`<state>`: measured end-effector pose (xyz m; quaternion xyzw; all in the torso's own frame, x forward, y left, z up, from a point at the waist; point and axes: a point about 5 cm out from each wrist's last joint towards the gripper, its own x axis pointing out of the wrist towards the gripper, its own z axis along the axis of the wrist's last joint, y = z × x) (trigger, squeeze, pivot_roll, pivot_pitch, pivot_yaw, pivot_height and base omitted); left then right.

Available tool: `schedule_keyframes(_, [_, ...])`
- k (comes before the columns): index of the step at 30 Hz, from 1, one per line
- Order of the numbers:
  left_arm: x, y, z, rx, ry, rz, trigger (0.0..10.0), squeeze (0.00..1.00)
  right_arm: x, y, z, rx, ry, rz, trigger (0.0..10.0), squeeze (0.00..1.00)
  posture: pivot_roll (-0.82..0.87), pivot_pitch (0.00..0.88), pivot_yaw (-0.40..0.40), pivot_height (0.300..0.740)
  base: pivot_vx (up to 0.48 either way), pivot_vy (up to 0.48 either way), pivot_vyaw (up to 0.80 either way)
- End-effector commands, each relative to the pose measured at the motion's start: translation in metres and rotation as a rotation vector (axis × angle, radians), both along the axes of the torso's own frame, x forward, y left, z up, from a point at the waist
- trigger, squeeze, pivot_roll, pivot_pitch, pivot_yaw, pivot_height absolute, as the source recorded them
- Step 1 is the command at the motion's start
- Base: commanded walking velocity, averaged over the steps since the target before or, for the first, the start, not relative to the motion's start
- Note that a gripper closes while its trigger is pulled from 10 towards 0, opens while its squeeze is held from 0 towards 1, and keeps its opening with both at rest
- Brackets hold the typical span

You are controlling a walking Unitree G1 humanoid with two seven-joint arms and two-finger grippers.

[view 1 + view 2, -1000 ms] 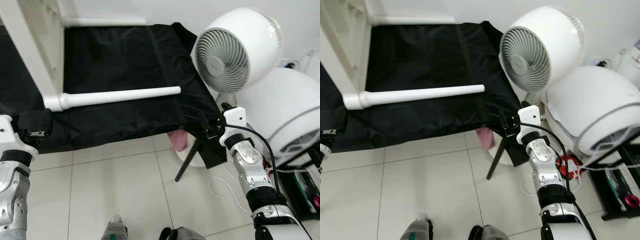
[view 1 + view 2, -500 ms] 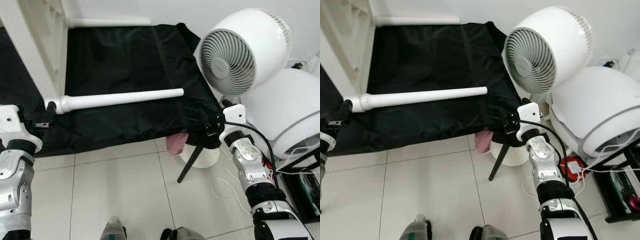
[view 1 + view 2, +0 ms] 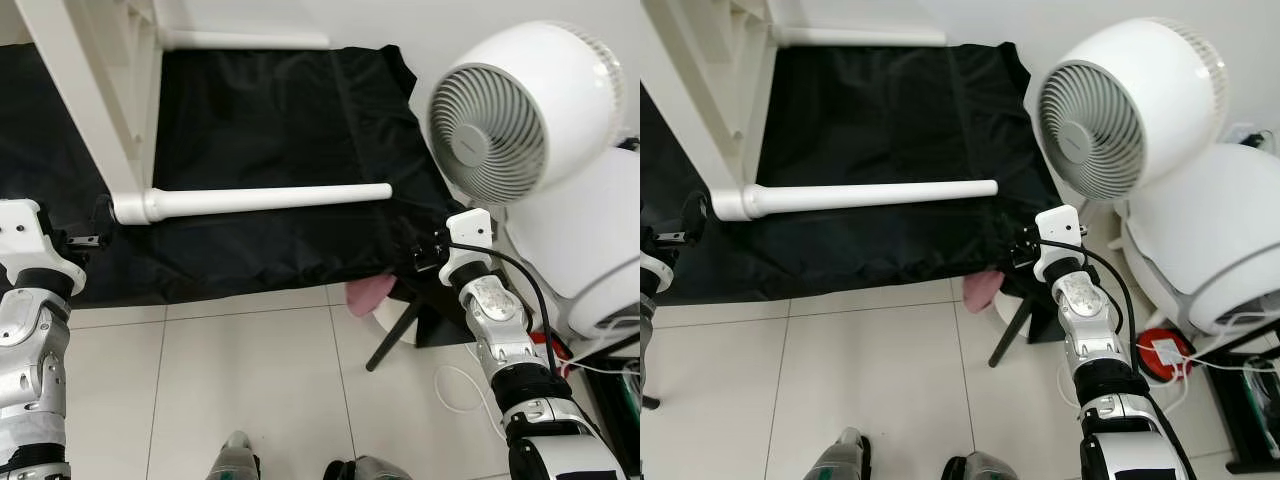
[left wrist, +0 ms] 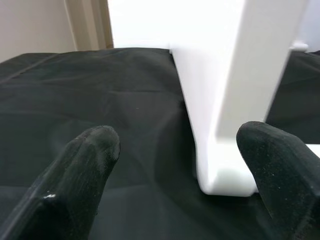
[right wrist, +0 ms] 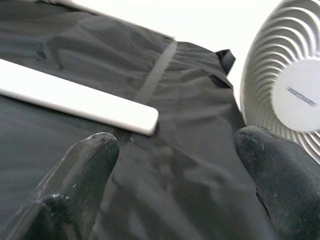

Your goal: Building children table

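Lying mid-frame on the black fabric (image 3: 270, 130), the white table leg (image 3: 265, 200) joins the white frame (image 3: 85, 110). Left gripper (image 4: 175, 172) and right gripper (image 5: 175, 165) are wide apart.

Head cams look steeply down at the black fabric (image 3: 270, 150) and white leg (image 3: 265, 199); both wrist cams sit close, probably just above that fabric.
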<state>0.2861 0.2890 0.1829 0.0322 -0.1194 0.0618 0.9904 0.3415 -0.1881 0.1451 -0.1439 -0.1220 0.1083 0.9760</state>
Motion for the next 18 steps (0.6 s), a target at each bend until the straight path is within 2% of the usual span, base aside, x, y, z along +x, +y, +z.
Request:
schedule_keyframes(1, [-0.001,0.002,-0.002,0.003,0.000,0.077,10.0,0.00,0.001,-0.004,0.001,-0.012,-0.006,-0.015,10.0,0.00,-0.03,0.085,-0.031,0.740,0.000,0.000,0.80])
schedule_keyframes(8, [-0.001,-0.006,-0.010,-0.028,0.013,0.069,10.0,0.00,0.000,-0.006,0.001,-0.005,-0.007,-0.008,10.0,0.00,-0.03,0.074,-0.033,0.740,0.000,0.000,0.70])
schedule_keyframes(14, [-0.003,-0.010,-0.015,-0.040,0.025,0.070,10.0,0.00,0.001,-0.007,0.001,0.012,-0.005,-0.011,10.0,0.00,-0.03,0.066,-0.034,0.740,0.000,0.000,0.00])
schedule_keyframes(18, [-0.007,-0.005,-0.017,-0.019,0.031,0.092,10.0,0.00,0.002,-0.007,0.002,0.007,-0.008,-0.011,10.0,0.00,-0.02,0.053,-0.040,0.740,0.000,0.000,0.00])
